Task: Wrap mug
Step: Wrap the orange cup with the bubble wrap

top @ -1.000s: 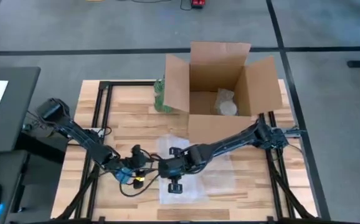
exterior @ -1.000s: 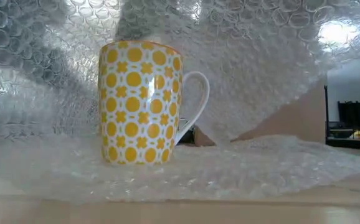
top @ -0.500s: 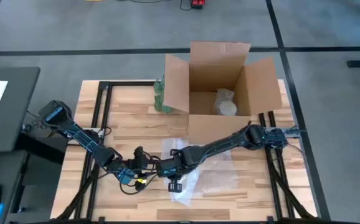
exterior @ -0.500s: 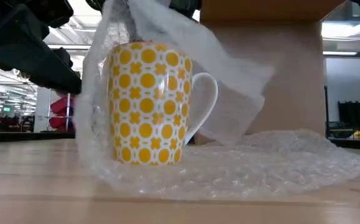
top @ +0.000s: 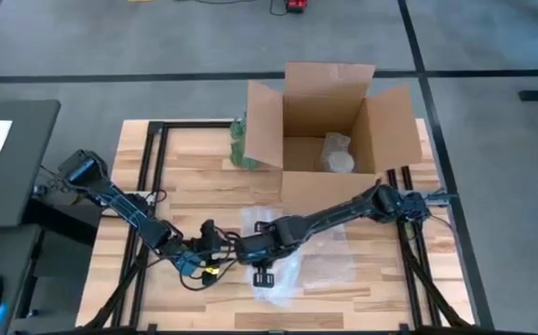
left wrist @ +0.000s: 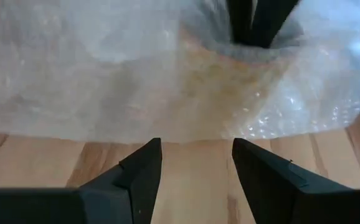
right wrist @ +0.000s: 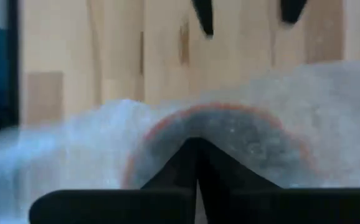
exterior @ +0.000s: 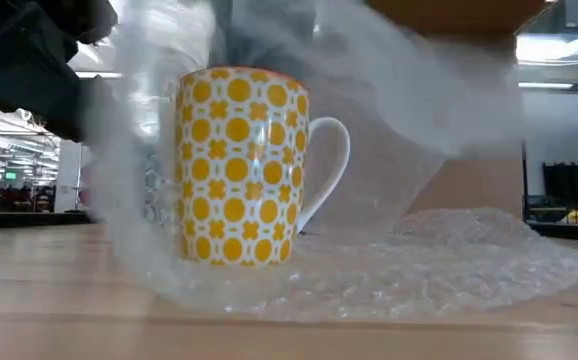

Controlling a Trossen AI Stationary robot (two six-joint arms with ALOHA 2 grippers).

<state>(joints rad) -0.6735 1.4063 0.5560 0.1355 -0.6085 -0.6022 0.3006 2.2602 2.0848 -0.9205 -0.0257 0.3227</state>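
A white mug with a yellow dot pattern [exterior: 239, 165] stands upright on its base on a sheet of bubble wrap [exterior: 419, 270]. Part of the sheet is drawn up and over the mug's top. My right gripper [right wrist: 196, 149] is above the mug's mouth, shut and pressing on the wrap; in the high view this gripper [top: 250, 249] hides the mug. My left gripper [left wrist: 195, 174] stands open just left of the wrapped mug, low over the table, with nothing between its fingers. In the left wrist view the mug [left wrist: 230, 81] shows dimly through the wrap. My right gripper presses the bubble wrap [right wrist: 230, 134] with its two shut fingers, from above, into the mug's mouth. The pressed part drapes over the mug and down its left side. The rest of the sheet [top: 320, 265] lies on the table to the right.
An open cardboard box [top: 329, 121] stands at the table's far side with a wrapped item [top: 337, 154] inside. A green leafy bunch [top: 240, 141] stands beside its left flap. Bare wooden table lies near the front edge and at the far left.
My right gripper has stayed nearly in place over the mug, and the sheet's left part is now folded across the mug's top and hangs down its left side. My left gripper has moved right, closer to the mug. The mug has stayed put.
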